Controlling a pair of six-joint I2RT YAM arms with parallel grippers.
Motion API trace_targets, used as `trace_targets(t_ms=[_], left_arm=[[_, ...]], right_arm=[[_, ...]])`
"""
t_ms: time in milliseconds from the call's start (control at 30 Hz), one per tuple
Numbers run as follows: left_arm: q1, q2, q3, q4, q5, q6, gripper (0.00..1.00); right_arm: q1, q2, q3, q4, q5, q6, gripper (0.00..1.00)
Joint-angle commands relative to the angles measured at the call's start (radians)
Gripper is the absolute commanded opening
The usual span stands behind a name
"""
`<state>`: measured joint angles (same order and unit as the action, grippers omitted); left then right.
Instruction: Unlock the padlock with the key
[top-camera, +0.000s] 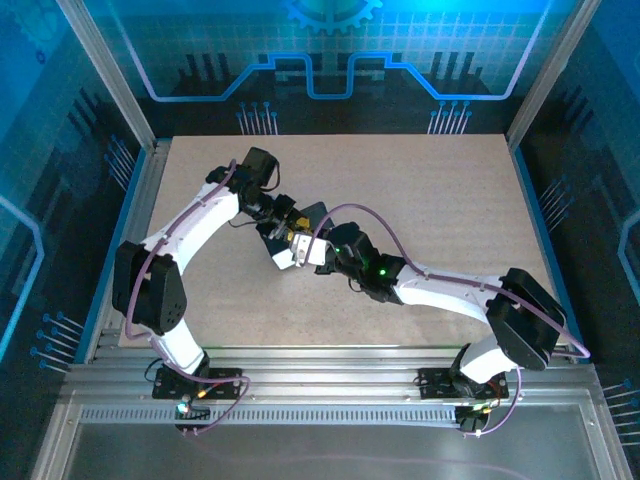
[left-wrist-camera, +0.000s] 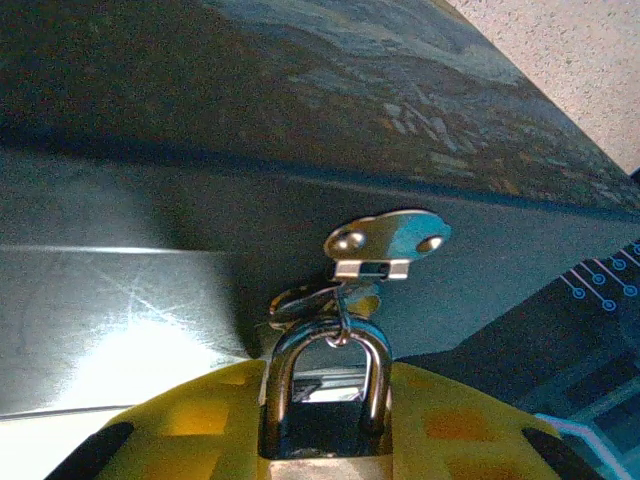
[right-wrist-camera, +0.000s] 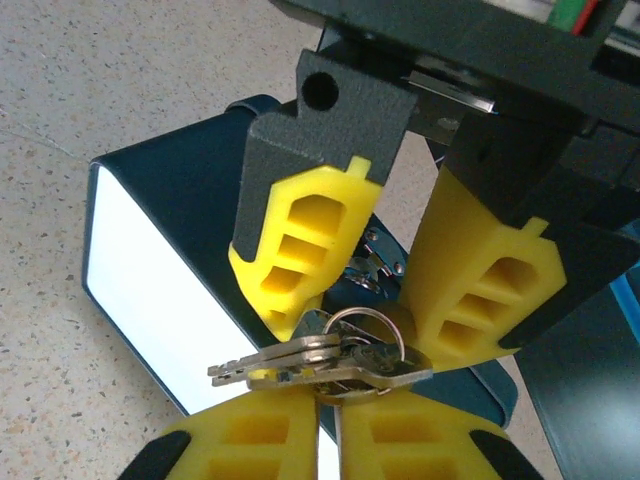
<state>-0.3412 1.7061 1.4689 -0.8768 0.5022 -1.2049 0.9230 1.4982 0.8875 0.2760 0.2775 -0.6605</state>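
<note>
The main hazard is misalignment. The right pincer (right-wrist-camera: 328, 400) has its fingers pressed nearly together on the key (right-wrist-camera: 300, 365), which it seems to pinch by the bow end, one of two thin silvery keys on a key ring (right-wrist-camera: 365, 325). The blades lie flat across its fingertips and point off to one side, not toward the padlock beyond the tips. If the pincer pushes forward like this, I judge the blade would strike a yellow finger of the left pincer (left-wrist-camera: 325, 435) or the lock's face rather than find the keyway, and I cannot tell where the keyway sits. The second key and the loose ring could also snag or twist the held key in the grip. With both pincers crowded tip to tip over the box (right-wrist-camera: 170, 270), a small slip could knock them together or shove the box across the tabletop (right-wrist-camera: 90, 80). A hard turn could drag the padlock out of the left pincer's hold. The padlock (left-wrist-camera: 322, 468) is clamped between the left pincer's yellow fingers. Only the top of its squarish body shows at the fingertips, and its bright, polished shackle (left-wrist-camera: 372, 380) rises just ahead of them. The shackle is seated in the body on both legs and threaded through the staple of a small silvery hasp (left-wrist-camera: 385, 243) on the box's dark side wall, so the lock looks closed.
</note>
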Motion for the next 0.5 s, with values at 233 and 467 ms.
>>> trace_targets(t_ms=[233, 467], left_arm=[[-0.045, -0.052, 0.015, 0.111, 0.127, -0.043, 0.0], [-0.047, -0.067, -0.01, 0.138, 0.09, -0.063, 0.0]], right_arm=[[0.051, 0.044, 0.115, 0.078, -0.027, 0.195, 0.0], [-0.016, -0.007, 0.074, 0.12, 0.01, 0.907, 0.0]])
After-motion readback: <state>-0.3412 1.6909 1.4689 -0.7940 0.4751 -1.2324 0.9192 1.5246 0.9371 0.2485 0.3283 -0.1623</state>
